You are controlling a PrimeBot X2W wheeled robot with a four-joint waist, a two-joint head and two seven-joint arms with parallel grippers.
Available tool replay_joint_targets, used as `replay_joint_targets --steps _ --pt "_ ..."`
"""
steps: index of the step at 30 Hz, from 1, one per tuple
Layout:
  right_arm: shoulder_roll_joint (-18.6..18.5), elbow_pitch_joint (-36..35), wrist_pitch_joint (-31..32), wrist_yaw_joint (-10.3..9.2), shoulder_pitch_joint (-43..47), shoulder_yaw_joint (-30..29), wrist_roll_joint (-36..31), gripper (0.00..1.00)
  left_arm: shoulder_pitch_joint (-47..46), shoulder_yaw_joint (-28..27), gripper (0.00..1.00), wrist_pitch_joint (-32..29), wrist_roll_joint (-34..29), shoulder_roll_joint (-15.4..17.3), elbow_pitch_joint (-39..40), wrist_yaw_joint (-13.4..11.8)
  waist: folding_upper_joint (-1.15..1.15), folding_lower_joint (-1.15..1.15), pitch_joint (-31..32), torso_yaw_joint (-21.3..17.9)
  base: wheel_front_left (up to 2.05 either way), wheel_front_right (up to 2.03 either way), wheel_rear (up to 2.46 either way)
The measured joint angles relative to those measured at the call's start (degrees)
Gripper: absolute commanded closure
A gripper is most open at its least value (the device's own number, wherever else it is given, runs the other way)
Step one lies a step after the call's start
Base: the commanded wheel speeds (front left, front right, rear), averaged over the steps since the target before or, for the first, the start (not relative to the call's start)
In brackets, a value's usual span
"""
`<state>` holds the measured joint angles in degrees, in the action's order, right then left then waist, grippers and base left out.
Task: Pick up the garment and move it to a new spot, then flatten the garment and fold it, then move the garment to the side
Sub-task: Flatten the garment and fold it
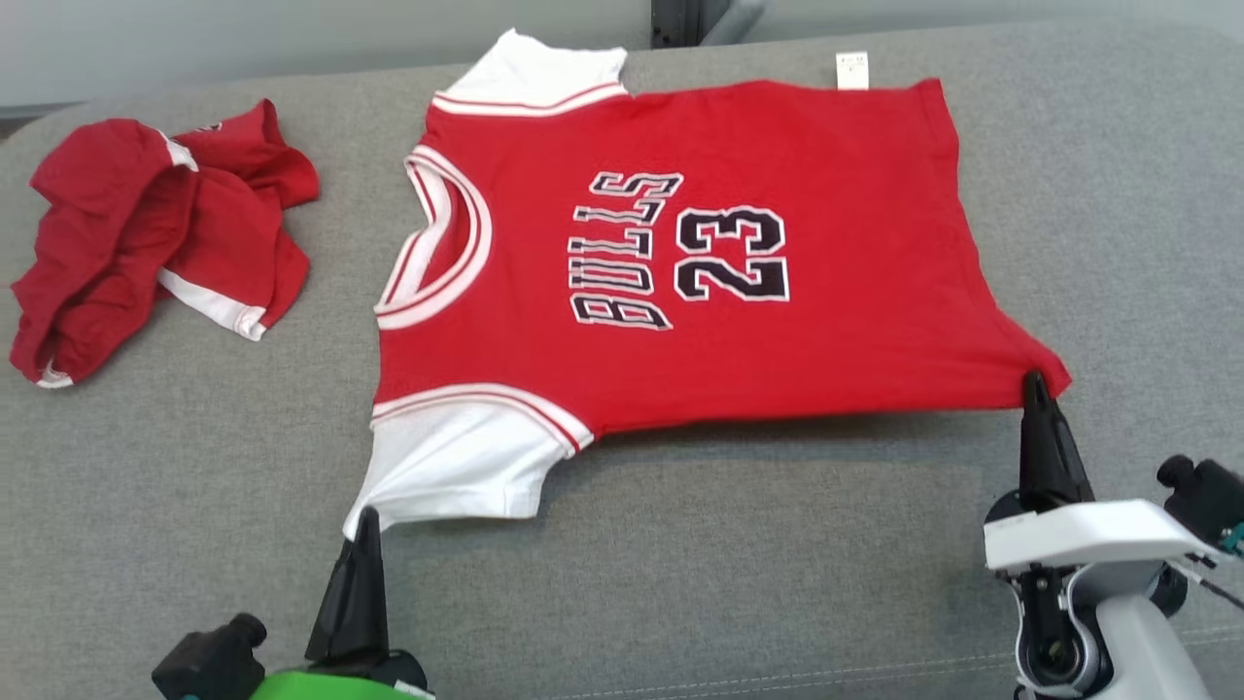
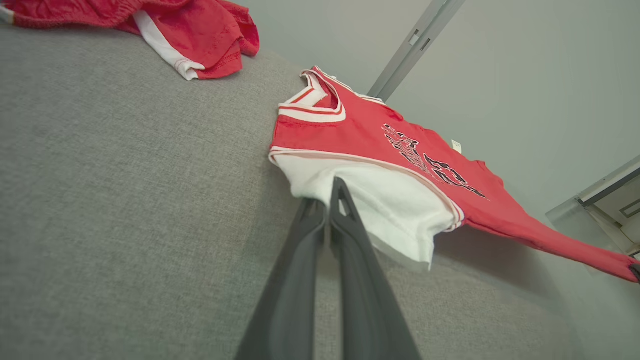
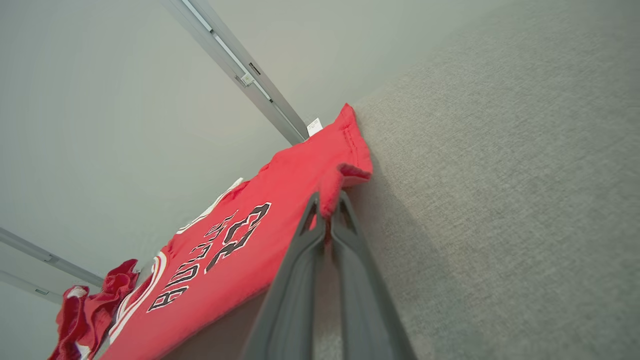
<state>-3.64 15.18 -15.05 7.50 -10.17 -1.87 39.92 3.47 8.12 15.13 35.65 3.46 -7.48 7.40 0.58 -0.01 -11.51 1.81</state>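
The grey padded surface (image 1: 875, 544) stretches across the head view, from the near edge to a pale wall at the back.

The red jersey (image 1: 826, 321) lies spread out in the middle of it, front side up, with black lettering and the number 23 showing. Its collar points to the robot's left and its hem to the right. Its far edge reaches almost to the back edge of the surface. The near edge is raised a little, with a dark shadow beneath it along the cloth between the two grippers.

A crumpled red cloth (image 1: 126, 243) with white trim sits well apart from the jersey, at the far left of the surface.

The right gripper (image 1: 1036, 384) is at the near right corner of the hem. Its two dark fingers are pressed together on a pinch of red fabric, which bunches up between them in the right wrist view.

The left gripper (image 1: 366, 520) is at the lower corner of the near white sleeve. Its fingers are closed, clamping the sleeve's edge, as the left wrist view shows.

A small white label (image 1: 852, 70) sticks out from the jersey's far edge, near the hem.
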Motion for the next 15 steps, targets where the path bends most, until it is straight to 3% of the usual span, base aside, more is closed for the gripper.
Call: replay_joint_targets --steps 6,15 --pt "0.7 -2.9 0.0 0.00 7.1 1.5 -0.3 1.00 4.6 0.2 1.00 0.0 -0.3 0.3 1.2 0.0 0.00 0.00 3.7 0.1 0.00 0.00 0.00" --pt "0.8 -2.5 0.0 0.00 12.7 3.9 3.2 1.00 9.6 3.0 1.00 0.0 3.3 3.7 4.2 0.0 0.00 0.00 5.8 -2.1 0.00 0.00 0.00"
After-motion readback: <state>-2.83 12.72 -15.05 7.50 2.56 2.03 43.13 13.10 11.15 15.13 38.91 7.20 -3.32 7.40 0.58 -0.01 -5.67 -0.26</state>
